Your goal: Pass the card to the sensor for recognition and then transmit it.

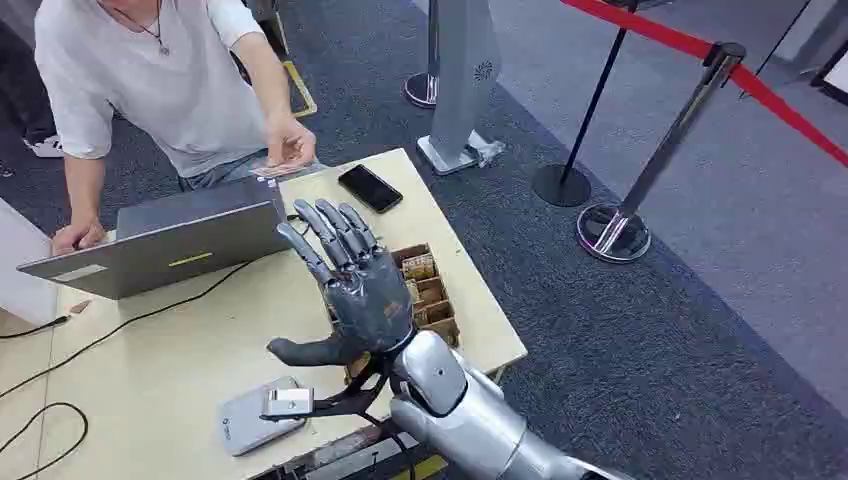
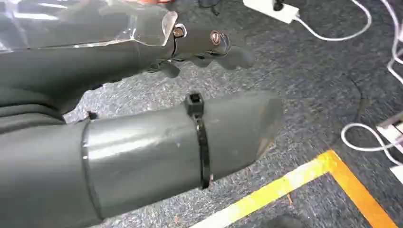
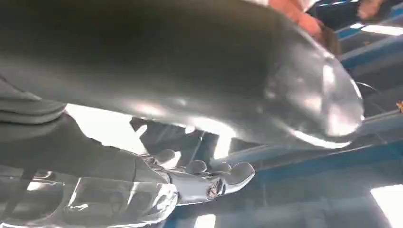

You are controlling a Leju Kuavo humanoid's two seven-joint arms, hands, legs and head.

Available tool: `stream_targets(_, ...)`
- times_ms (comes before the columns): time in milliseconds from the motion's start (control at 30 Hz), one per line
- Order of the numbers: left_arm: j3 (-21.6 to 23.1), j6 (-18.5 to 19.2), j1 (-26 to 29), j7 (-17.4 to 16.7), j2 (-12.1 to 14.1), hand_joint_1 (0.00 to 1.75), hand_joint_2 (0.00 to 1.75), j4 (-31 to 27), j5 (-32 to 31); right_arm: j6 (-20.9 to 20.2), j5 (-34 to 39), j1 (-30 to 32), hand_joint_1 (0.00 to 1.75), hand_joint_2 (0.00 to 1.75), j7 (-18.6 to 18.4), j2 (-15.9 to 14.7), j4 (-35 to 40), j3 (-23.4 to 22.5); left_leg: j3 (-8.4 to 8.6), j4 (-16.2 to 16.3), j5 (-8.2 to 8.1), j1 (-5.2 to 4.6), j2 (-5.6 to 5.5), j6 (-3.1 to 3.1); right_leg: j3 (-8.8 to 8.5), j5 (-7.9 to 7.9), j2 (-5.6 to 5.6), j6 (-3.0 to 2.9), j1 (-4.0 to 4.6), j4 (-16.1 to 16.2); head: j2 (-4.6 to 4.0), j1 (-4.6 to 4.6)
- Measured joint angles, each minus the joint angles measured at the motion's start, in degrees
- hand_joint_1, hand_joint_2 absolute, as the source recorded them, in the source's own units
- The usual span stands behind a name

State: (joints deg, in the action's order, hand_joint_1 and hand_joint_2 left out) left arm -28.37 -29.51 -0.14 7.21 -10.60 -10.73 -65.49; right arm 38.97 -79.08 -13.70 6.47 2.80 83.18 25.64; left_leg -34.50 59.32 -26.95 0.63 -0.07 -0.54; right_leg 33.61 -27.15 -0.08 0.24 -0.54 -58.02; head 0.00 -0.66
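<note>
your right robot hand (image 1: 352,290) is raised above the desk (image 1: 170,370), fingers spread and holding nothing. your left robot hand (image 2: 142,137) hangs over grey carpet, and you cannot tell its grip. the card (image 1: 283,167) lies at the desk's far edge under a person's hand (image 1: 291,140). between stand a laptop (image 1: 160,240), a phone (image 1: 370,187) and a compartment box (image 1: 425,290); the sensor (image 1: 258,414) lies near your edge.

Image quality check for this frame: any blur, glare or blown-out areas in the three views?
Head view: evenly lit and sharp, right hand crisp over the table. Left wrist view: left hand slightly soft, glare on its clear cover. Right wrist view: thumb blurred and close, bright patches behind blown out to white.
</note>
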Motion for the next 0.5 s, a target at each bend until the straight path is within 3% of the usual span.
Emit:
stream_targets(433,1.53,0.98,-0.09,0.09,0.61,0.0,0.0,0.0,-1.33,-0.83,-1.33,-11.25,0.0,0.0,-2.56,0.0,-13.09,-1.73,0.02,0.0,0.02,0.0,0.01,-0.01,-0.01,0.03,0.01,-0.03,0.0,-0.02,0.0,0.0)
stream_targets(467,1.6,1.11,-0.09,0.07,0.63,0.0,0.0,0.0,-1.38,-1.05,-1.35,-11.59,0.0,1.75,-2.75,0.0,-13.57,-1.77,0.02,0.0,0.02,0.0,0.01,-0.01,-0.01,0.02,0.01,-0.03,0.0,-0.02,0.0,0.0)
stream_targets(500,1.64,1.11,-0.09,0.07,0.7,0.0,0.0,0.0,-1.38,-1.16,-1.35,-11.94,0.0,1.75,-2.88,0.0,-14.09,-1.81,0.02,0.0,0.01,0.0,0.01,-0.01,-0.01,0.02,0.01,-0.03,0.0,-0.02,0.0,0.0)
